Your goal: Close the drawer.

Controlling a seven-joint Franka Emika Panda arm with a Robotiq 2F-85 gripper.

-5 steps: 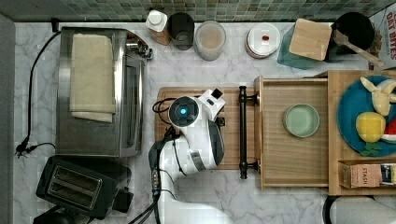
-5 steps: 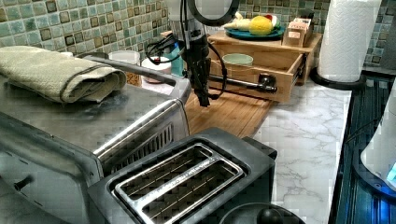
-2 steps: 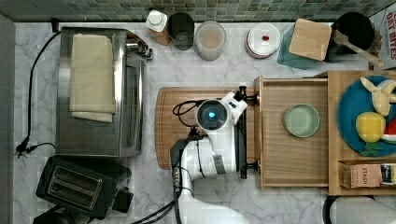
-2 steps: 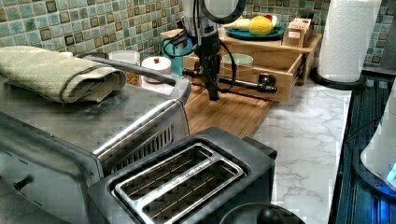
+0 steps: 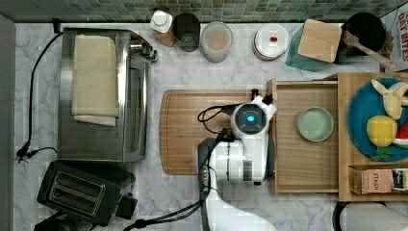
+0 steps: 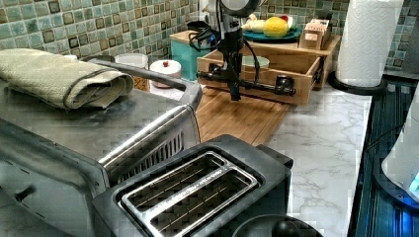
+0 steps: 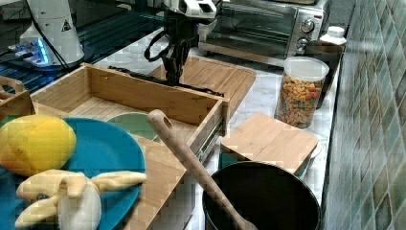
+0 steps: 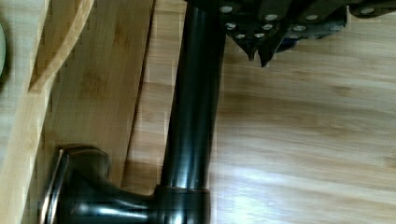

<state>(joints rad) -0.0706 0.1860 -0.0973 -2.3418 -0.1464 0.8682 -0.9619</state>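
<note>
The drawer (image 5: 308, 163) is a shallow light-wood box pulled out toward the top view's left, with a pale green bowl (image 5: 314, 123) inside. Its dark bar handle (image 6: 257, 87) (image 7: 198, 89) (image 8: 192, 107) runs across the front. My gripper (image 6: 234, 93) (image 7: 171, 76) (image 8: 258, 55) points down just in front of the handle, over the cutting board (image 5: 183, 134). The fingertips are together, shut on nothing, beside the bar on the side away from the drawer. In the top view my wrist covers most of the handle.
A toaster oven (image 5: 103, 91) with a folded towel and a black toaster (image 5: 79, 192) stand at the top view's left. Jars (image 5: 215, 41) line the back wall. A shelf with a blue plate of fruit (image 5: 377, 120) sits at the drawer's right. A paper-towel roll (image 6: 368, 42) stands nearby.
My arm has moved toward the top view's right, from over the middle of the cutting board to the drawer's handle. The fingers stay shut.
</note>
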